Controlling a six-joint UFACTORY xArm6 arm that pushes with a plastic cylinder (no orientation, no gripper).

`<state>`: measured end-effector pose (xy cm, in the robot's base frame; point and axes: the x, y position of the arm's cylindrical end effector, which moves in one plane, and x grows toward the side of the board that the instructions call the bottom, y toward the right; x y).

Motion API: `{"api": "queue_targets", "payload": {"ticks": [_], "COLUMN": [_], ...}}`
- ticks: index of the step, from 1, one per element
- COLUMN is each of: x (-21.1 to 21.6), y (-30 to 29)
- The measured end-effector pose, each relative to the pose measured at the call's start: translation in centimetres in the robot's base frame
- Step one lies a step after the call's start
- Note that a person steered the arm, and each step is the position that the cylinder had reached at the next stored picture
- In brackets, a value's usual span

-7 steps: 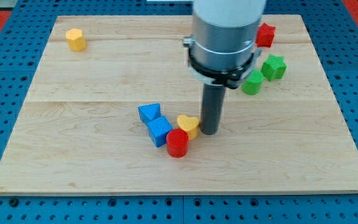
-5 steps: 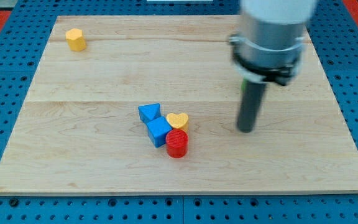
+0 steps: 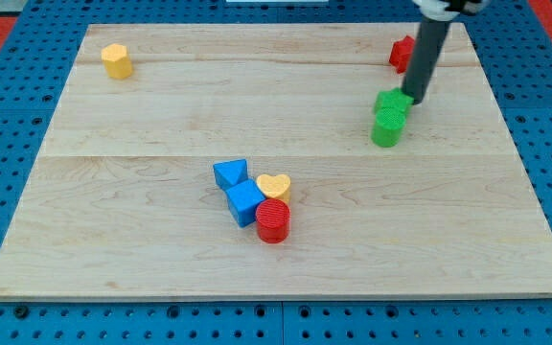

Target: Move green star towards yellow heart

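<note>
The green star (image 3: 391, 102) lies at the view's right, touching the top of a green cylinder (image 3: 386, 129). My tip (image 3: 416, 100) rests against the star's right side, and the dark rod rises from it out of the view's top. The yellow heart (image 3: 274, 185) lies near the board's middle, well down and to the left of the star. It is packed in with a blue triangular block (image 3: 230, 173), a blue cube (image 3: 245, 202) and a red cylinder (image 3: 273, 220).
A red block (image 3: 402, 53) sits near the top right edge, partly behind the rod. A yellow hexagonal block (image 3: 116, 60) sits at the top left. The wooden board (image 3: 142, 125) lies on a blue pegboard.
My tip has left the yellow heart, swung right and up, and now sits at the green star's right side. The star has slid left against the green cylinder.
</note>
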<state>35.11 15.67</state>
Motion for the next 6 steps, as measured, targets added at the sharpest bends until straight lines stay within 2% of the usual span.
{"api": "queue_targets", "payload": {"ticks": [2,4,6], "x": [3.2,7.1,7.7], "y": [-3.9,-5.3,-8.7]}}
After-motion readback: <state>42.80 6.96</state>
